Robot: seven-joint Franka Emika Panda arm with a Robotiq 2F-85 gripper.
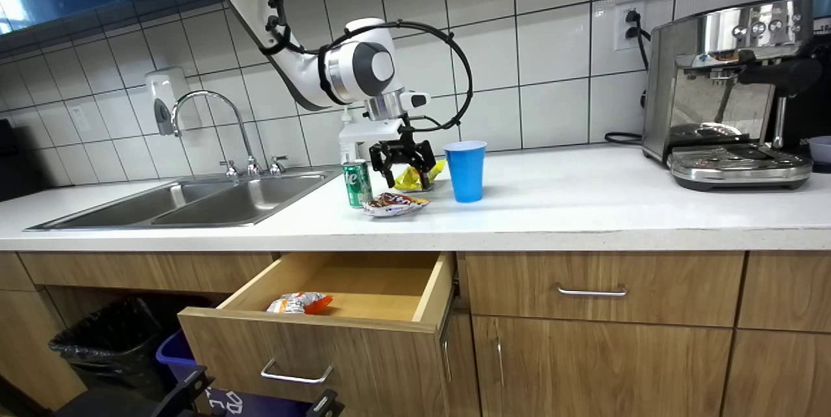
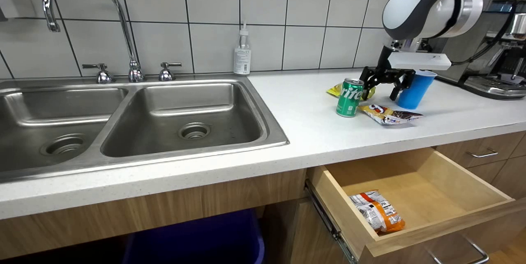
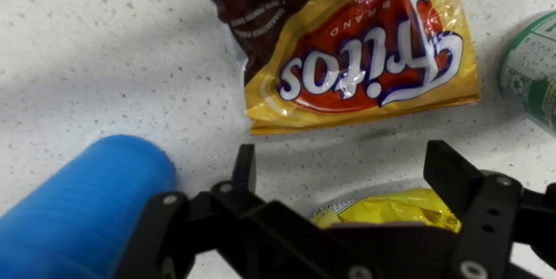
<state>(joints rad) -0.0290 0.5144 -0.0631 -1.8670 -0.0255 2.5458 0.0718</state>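
My gripper (image 3: 342, 151) is open and holds nothing. In both exterior views it points down just above the counter, among several items; its fingers show here (image 1: 408, 183) and here (image 2: 379, 97). A brown and yellow Fritos bag (image 3: 369, 53) lies flat just beyond the fingertips in the wrist view. A yellow bag (image 3: 395, 207) lies below and behind the jaws, partly hidden by them. A blue cup (image 3: 95, 196) stands beside one finger, and it also shows upright in an exterior view (image 1: 466, 173). A green Sprite can (image 2: 350, 98) stands upright on the opposite side.
An open drawer (image 1: 363, 323) below the counter holds an orange and silver bag (image 2: 380, 212). A double sink (image 2: 263, 149) with a tall faucet (image 1: 240, 121) lies to one side. A coffee machine (image 1: 720, 99) stands at the opposite side. A soap bottle (image 2: 242, 56) stands by the wall.
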